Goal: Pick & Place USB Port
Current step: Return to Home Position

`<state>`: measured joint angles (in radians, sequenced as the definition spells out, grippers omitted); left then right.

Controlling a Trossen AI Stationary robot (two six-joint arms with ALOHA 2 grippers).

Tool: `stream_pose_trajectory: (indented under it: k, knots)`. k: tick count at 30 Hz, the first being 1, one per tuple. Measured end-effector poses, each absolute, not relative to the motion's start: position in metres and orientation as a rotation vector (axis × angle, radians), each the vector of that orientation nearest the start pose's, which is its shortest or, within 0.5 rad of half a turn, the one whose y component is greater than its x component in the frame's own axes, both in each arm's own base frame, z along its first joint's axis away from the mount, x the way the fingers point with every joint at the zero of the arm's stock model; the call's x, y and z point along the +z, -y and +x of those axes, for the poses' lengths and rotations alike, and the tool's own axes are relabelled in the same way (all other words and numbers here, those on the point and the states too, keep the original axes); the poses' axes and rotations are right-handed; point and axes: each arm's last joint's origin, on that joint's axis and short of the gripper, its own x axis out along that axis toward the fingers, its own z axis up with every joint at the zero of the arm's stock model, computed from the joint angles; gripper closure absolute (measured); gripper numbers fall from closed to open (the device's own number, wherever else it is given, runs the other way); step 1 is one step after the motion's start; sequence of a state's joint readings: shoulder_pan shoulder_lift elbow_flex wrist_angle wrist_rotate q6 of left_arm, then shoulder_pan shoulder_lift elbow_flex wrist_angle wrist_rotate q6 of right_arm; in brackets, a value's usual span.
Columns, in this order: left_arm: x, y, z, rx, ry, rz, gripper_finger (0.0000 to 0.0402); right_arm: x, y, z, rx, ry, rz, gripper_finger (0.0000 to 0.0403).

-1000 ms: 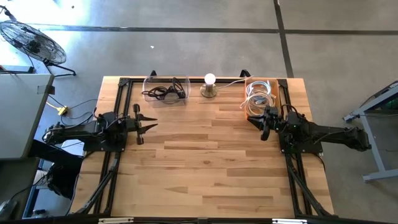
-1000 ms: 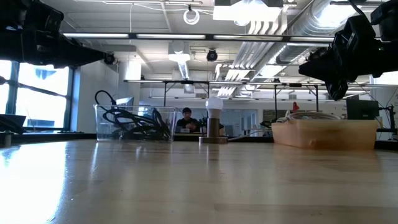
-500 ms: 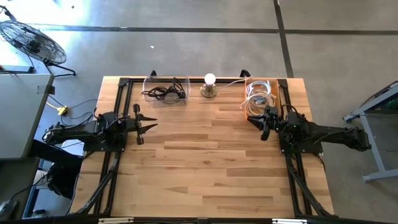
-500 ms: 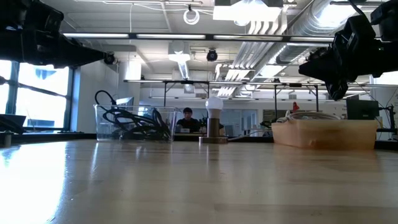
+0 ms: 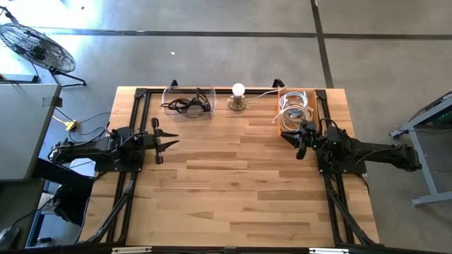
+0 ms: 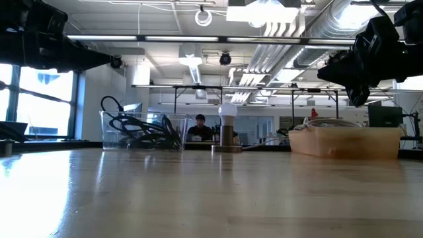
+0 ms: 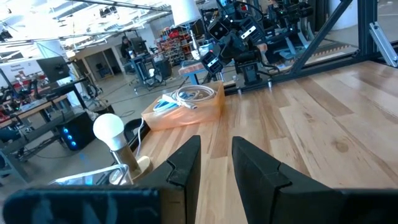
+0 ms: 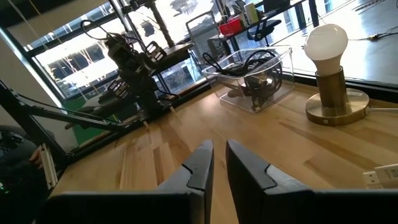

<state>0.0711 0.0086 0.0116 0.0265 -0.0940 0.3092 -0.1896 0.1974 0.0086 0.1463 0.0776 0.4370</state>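
Note:
A clear bin (image 5: pixel 188 103) holding a tangle of black cables stands at the table's far edge, left of centre. An orange bin (image 5: pixel 296 106) with coiled white cables stands at the far right. My left gripper (image 5: pixel 171 141) hovers above the left side of the table, pointing right, open by a narrow gap (image 7: pixel 216 146). My right gripper (image 5: pixel 293 135) hovers just in front of the orange bin, pointing left, its fingers also a narrow gap apart (image 8: pixel 219 149). Neither touches anything. I cannot pick out a separate USB part.
A lamp with a white bulb on a brass base (image 5: pixel 239 97) stands between the two bins, its white cord running to the right. Bare wooden table (image 5: pixel 233 183) spreads over the middle and near side. A person sits far off in the room (image 6: pixel 199 127).

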Motion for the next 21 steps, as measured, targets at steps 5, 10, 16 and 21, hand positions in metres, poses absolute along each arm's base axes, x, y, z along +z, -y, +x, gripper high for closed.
stream_pose_trajectory:
  k: [5, 10, 16, 21]
  knots:
    - [0.1694, -0.0096, 0.0969, 0.168, 0.004, 0.308, 0.0312, 0.1641, 0.0229, 0.1072, -0.272, 0.016, 0.437, 0.0363]
    - [0.1694, -0.0096, 0.0969, 0.168, 0.004, 0.308, 0.0312, 0.1641, 0.0229, 0.1072, -0.272, 0.017, 0.437, 0.0363]
    - [0.1694, -0.0096, 0.0969, 0.168, 0.004, 0.308, 0.0312, 0.1641, 0.0229, 0.1072, -0.272, 0.016, 0.437, 0.0368]
    - [0.1687, -0.0081, 0.0971, 0.115, 0.006, 0.298, 0.0312, 0.1641, 0.0228, 0.1072, -0.272, 0.017, 0.437, 0.0364]
